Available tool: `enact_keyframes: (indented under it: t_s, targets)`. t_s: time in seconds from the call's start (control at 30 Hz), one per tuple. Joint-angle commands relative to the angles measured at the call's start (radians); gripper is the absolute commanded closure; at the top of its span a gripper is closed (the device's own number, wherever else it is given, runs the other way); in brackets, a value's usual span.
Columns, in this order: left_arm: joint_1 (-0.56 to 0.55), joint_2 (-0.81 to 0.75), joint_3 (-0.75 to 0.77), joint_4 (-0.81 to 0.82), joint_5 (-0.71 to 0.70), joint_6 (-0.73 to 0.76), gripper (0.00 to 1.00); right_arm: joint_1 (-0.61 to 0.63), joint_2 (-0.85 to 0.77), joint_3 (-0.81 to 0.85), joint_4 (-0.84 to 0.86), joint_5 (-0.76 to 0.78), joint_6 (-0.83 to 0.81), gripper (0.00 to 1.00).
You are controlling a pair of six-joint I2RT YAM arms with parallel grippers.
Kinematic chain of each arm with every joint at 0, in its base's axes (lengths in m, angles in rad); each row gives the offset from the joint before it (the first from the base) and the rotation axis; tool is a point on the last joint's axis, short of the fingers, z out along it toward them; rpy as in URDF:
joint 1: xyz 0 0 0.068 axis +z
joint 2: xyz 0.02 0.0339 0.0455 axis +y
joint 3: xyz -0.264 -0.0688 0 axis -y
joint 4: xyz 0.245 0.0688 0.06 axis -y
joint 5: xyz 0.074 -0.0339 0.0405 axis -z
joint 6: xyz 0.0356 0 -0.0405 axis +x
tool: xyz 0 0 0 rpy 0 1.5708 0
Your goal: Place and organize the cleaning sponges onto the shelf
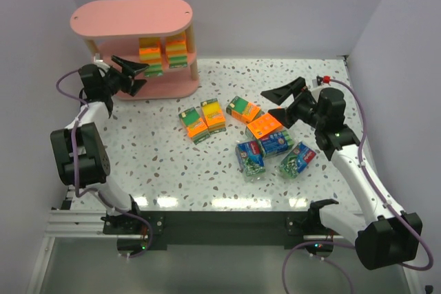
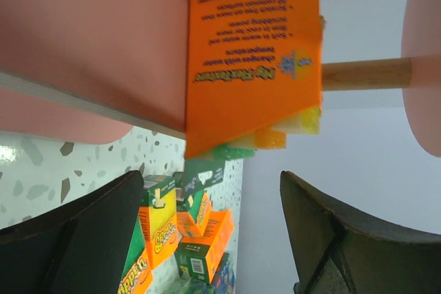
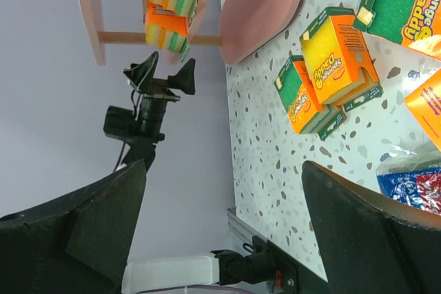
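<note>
Pink shelf (image 1: 131, 18) at the far left of the speckled table (image 1: 158, 170). Holds two orange sponge packs on its middle board, standing close side by side: left shelf pack (image 1: 150, 55) and right shelf pack (image 1: 176, 50).

Left gripper (image 1: 143, 74) just in front of the shelf, level with the middle board. Points at the left shelf pack. Jaws wide apart, nothing between them. From the left wrist, two dark fingers (image 2: 83, 232) spread far apart with an empty gap. Just past the fingertips, the orange back of a pack against the pink board, with a light wooden post (image 2: 365, 74) to the right.

Seven more packs loose on the table, well apart from the shelf. Nearest the middle, first orange pack (image 1: 194, 124) pressed against second orange pack (image 1: 213, 115). Just to the right, third orange pack (image 1: 243, 109). Next to that, plain orange pack (image 1: 265, 127), lying flat, its near edge touching the middle blue pack (image 1: 275, 144). Closer to the arms, left blue pack (image 1: 249, 156) and right blue pack (image 1: 298, 160).

Right gripper (image 1: 269, 108) above the plain orange pack. Jaws wide open too. Holds nothing. From the right wrist, a big gap between its fingers (image 3: 89, 225), with table, wall, shelf and packs showing beyond.
</note>
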Motion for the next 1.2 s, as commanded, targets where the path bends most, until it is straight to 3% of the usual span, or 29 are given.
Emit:
enact_keyframes:
  t_s: [0.0,0.27,0.53,0.77,0.9,1.07,1.17]
  targets:
    - [0.014,0.052,0.076,-0.027,-0.019,0.029,0.14,-0.005,-0.019,-0.004,0.011,-0.034,-0.01,0.01]
    - [0.014,0.188,0.248,-0.082,0.003,0.034,0.15,-0.005,0.005,0.006,0.022,-0.045,-0.006,0.01]
    - [-0.009,0.247,0.315,-0.088,0.023,0.023,0.15,-0.005,0.03,0.012,0.022,-0.048,-0.016,0.01]
    - [-0.012,0.071,0.15,0.001,0.052,-0.016,0.05,-0.005,0.068,0.043,-0.061,-0.043,-0.114,0.01]
    - [-0.012,-0.063,0.012,0.038,0.086,-0.025,0.0,-0.005,0.096,0.097,-0.232,0.021,-0.261,0.01]
    - [-0.013,-0.256,-0.146,0.016,0.144,0.026,0.0,-0.004,0.198,0.289,-0.55,0.291,-0.542,0.01]
    - [-0.018,-0.363,-0.212,-0.068,0.15,0.099,0.0,-0.001,0.315,0.4,-0.725,0.479,-0.622,0.01]
